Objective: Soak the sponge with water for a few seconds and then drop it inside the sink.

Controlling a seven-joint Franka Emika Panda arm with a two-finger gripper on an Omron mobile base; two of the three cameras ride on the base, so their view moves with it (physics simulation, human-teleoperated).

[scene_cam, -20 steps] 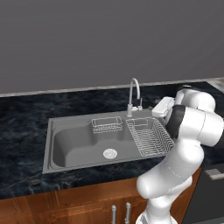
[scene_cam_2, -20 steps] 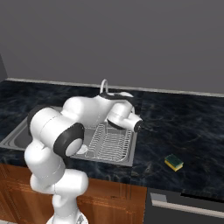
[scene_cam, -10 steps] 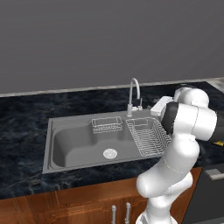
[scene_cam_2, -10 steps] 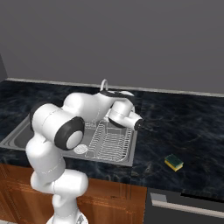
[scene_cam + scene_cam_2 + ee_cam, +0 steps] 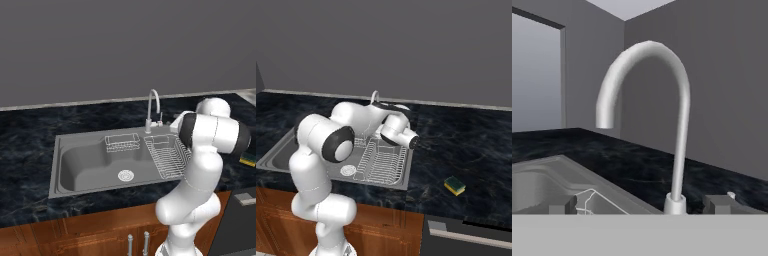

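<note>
- My claw (image 5: 642,204) stood wide open with nothing between its two grey fingertips (image 5: 563,204), which rose at the bottom of the hand view
- It was held low over the right side of the sink (image 5: 80,167), facing the curved tap (image 5: 677,150) head on; the tap's base stood between my fingertips in that view
- No stream ran from the tap's spout, as far as I could see
- The sponge (image 5: 454,186) lay flat on the dark marbled counter (image 5: 466,150), well to the right of the sink and well apart from my claw; its green layer faced up over the yellow
- In the left base view, a sliver of that sponge (image 5: 247,160) peeked out past my arm at the right edge
- A wire dish rack (image 5: 167,157) sat in the right part of the basin, and a small wire basket (image 5: 122,142) hung at the back rim, just left of the tap
- The round drain (image 5: 125,175) lay bare on the basin floor, left of the rack
</note>
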